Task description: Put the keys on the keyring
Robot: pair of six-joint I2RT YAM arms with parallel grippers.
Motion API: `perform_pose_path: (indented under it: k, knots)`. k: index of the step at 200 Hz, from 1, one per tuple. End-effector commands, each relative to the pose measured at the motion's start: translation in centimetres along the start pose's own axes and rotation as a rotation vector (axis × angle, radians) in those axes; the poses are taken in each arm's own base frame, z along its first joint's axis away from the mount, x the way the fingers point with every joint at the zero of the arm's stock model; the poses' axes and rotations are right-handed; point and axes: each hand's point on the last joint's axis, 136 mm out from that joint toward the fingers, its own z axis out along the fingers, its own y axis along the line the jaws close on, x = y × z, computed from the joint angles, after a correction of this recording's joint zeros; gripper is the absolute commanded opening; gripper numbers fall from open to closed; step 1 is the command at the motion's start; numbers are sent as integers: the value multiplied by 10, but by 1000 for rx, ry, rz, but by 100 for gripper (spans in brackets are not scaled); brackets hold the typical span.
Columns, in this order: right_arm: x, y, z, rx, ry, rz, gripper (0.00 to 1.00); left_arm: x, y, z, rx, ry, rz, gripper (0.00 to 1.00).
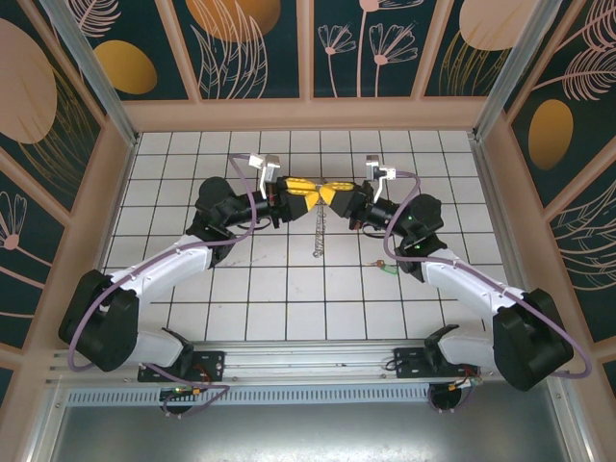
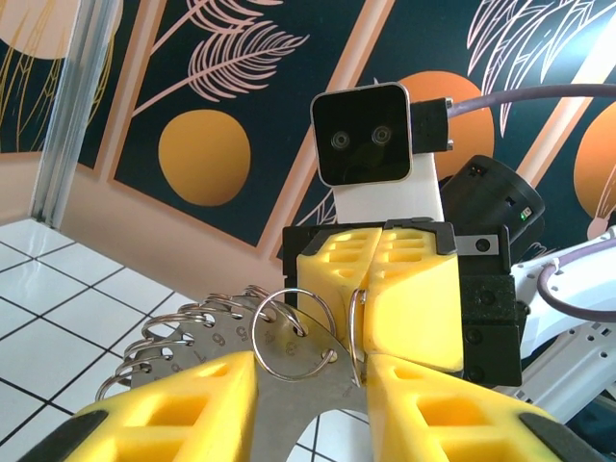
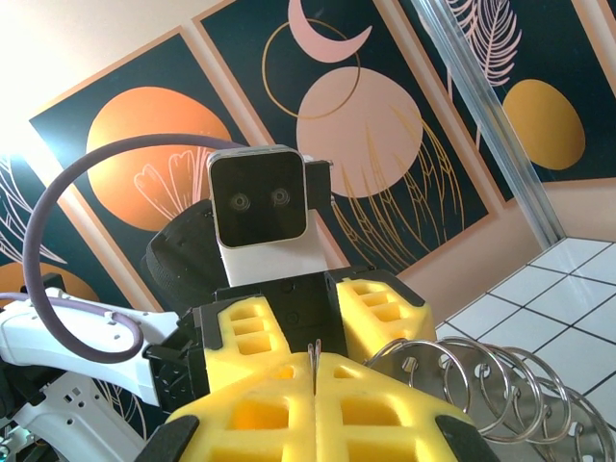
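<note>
The keyring (image 2: 289,375) is a flat grey metal band with numbered holes, fringed with silvery loops (image 2: 168,337). My left gripper (image 2: 303,373) is part open at the band, one yellow finger on each edge. Facing it, my right gripper (image 3: 315,371) is shut on one thin loop (image 3: 313,351) that stands on edge between its pads; more loops (image 3: 481,385) fan out to the right. From above, the two grippers (image 1: 300,190) (image 1: 334,195) meet nose to nose over the table's middle, and the keyring's fringe (image 1: 318,243) trails below them. The green-headed key (image 1: 388,268) lies on the tiles beside the right forearm.
White tiled floor (image 1: 279,289) is bounded by peach walls with dark floral panels. A metal rail (image 1: 308,361) runs along the near edge, at the arm bases. Purple cables loop off both arms.
</note>
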Motion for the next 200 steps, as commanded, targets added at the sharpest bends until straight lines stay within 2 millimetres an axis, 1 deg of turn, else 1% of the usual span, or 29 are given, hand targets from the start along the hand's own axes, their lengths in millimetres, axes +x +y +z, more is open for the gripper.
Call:
perform_pose_path:
  k: [1, 49, 83, 100, 127, 147, 180, 200]
  knots:
    - [-15, 17, 5, -54, -34, -70, 0, -20, -14, 0, 51, -47, 55, 35]
    - [-14, 16, 6, -52, -32, -71, 0, -25, -20, -2, 68, -62, 63, 35]
    - [-14, 15, 6, -53, -31, -69, 0, -23, -19, 0, 82, -58, 54, 35]
    - [-14, 15, 7, -53, -31, -70, 0, -22, -19, 1, 90, -53, 47, 34]
    - [-15, 15, 7, -54, -33, -71, 0, -19, -17, 2, 98, -46, 38, 29]
    - [-16, 15, 8, -54, -34, -73, 0, -15, -15, 2, 96, -40, 29, 28]
    - [-15, 12, 9, -52, -31, -69, 0, -11, -13, 2, 96, -36, 25, 20]
    - [-15, 11, 9, -50, -32, -67, 0, -10, -12, 2, 94, -34, 27, 11]
